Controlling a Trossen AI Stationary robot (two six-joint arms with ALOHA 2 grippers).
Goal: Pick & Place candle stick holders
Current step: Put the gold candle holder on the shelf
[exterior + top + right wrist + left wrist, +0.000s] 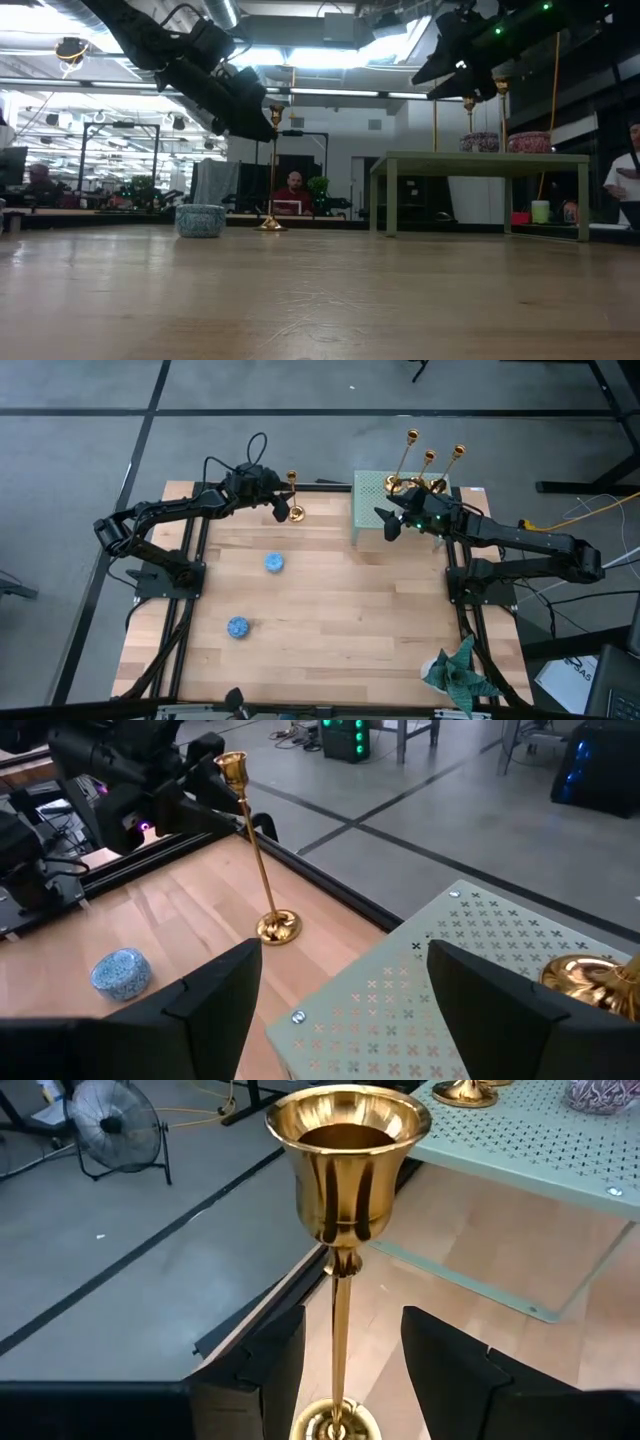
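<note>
One gold candlestick (293,497) stands upright on its round base (296,514) on the wooden table near the far edge. My left gripper (282,506) is open at its stem; in the left wrist view the fingers (270,1355) stand on either side of the thin stem (340,1330) below the cup (346,1150), with gaps on both sides. Three more gold candlesticks (430,468) stand on the pale green perforated stand (368,510) at the far right. My right gripper (388,525) is open and empty above that stand's near-left corner (400,990).
Two small blue bowls (274,563) (237,627) sit on the table's left half. A green crumpled thing (460,670) lies at the near right corner. The green stand (480,160) is raised on legs. People show in the room behind the table.
</note>
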